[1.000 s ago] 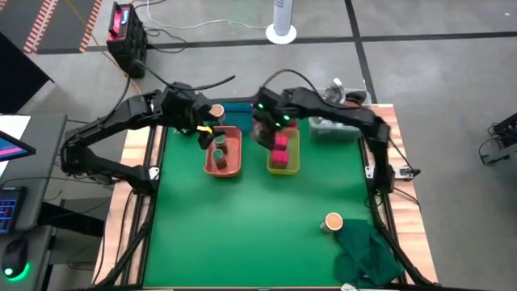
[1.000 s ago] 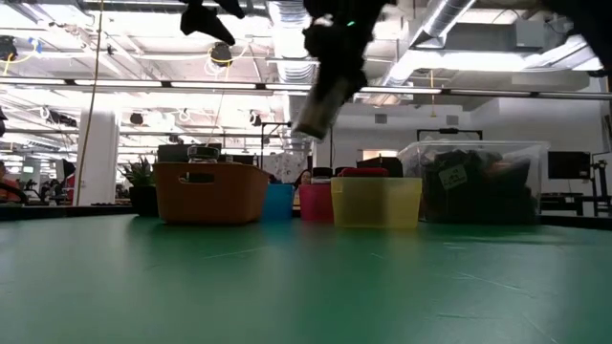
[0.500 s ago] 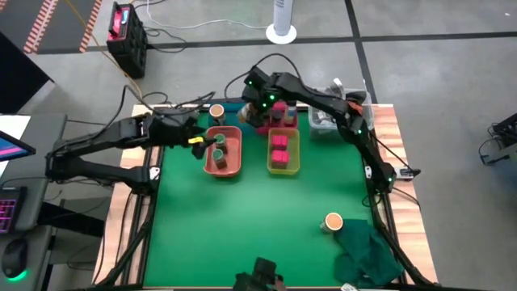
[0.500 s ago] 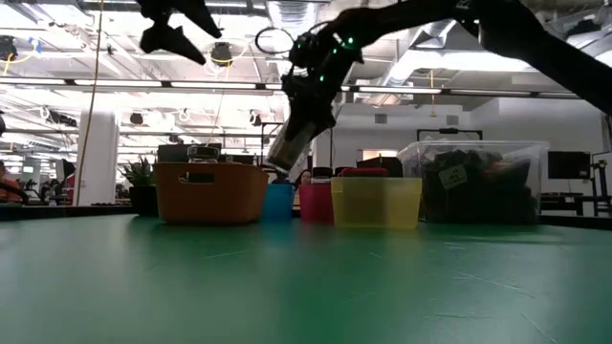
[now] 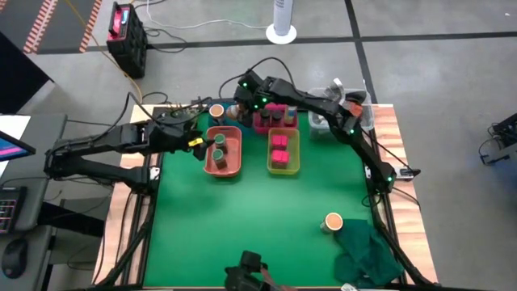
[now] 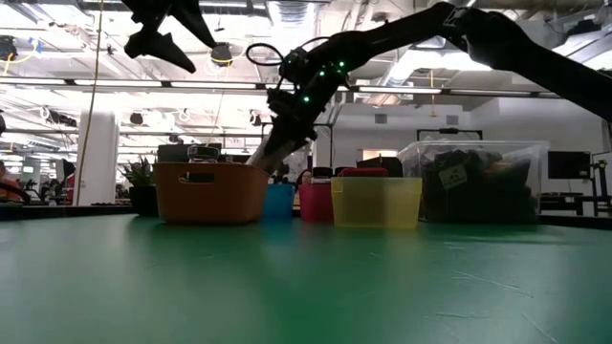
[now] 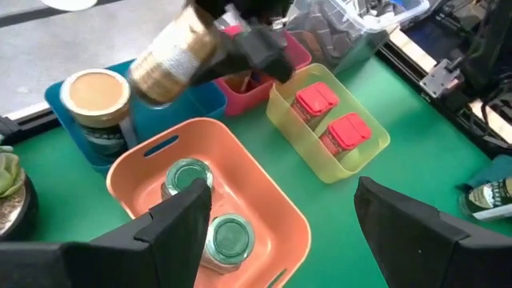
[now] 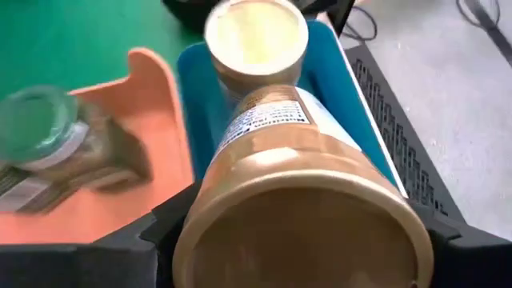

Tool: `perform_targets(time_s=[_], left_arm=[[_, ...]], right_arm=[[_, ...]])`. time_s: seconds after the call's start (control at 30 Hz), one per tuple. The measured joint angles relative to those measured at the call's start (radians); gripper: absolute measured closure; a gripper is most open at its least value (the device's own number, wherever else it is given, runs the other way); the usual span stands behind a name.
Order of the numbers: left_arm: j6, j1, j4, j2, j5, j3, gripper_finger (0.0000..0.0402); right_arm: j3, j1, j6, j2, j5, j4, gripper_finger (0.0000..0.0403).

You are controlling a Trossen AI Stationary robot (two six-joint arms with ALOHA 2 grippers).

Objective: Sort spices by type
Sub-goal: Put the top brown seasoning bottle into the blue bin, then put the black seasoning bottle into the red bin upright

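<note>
High view: the right pincer [image 5: 240,111] reaches over the far edge of the green tabletop [image 5: 266,218], above the blue tray [image 5: 229,107], where one tan-topped jar [image 5: 216,111] already stands. The orange tray [image 5: 224,151] holds two green-topped jars [image 5: 219,146]; the yellow tray [image 5: 283,151] holds two pink boxes [image 5: 279,149]. A further tan-lidded jar [image 5: 332,221] stands alone near the front right, beside a green cloth [image 5: 365,252]. The left pincer [image 5: 194,139] hangs at the left rim of the orange tray.

Low view: the right arm slants down behind the orange tray [image 6: 210,192], carrying a tilted jar toward the blue tray [image 6: 278,202]. A clear box [image 6: 475,182] stands at the right.

Left wrist view: the left pincer [image 7: 282,220] is spread and carries nothing. The carried jar [image 7: 170,57] is tilted above the blue tray [image 7: 168,114], close to the standing jar [image 7: 98,98].

Right wrist view: the right pincer [image 8: 298,232] pinches the carried jar [image 8: 302,196] across its body, lid toward the camera, base end pointing at the standing jar [image 8: 256,36].

Handling judgement: the jar appears rigid and smooth-sided, probably slippery under a light grip and possibly breakable if glass. Hold it across the labelled middle, not the lid. The remaining front jar is best taken likewise, from above
</note>
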Motion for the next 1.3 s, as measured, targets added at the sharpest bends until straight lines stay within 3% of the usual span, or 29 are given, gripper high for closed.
perform_targets(time_s=[0.5,0.87,1.03,1.3], left_arm=[[-0.035,0.000,-0.001,-0.001,-0.002,0.000,0.0107],[-0.033,0.000,-0.002,-0.003,-0.001,0.001,0.0107],[-0.015,0.000,-0.002,-0.002,-0.001,0.001,0.0107],[-0.005,0.000,-0.003,-0.008,0.029,0.001,0.0107]], right_arm=[[-0.002,0.004,-0.051,0.056,0.035,-0.050,0.0087],[-0.001,-0.003,-0.063,0.051,0.021,-0.068,0.0021],[0.019,-0.004,-0.060,0.049,0.021,-0.088,0.0010],[0.016,-0.045,-0.032,-0.046,0.029,-0.161,0.0010]])
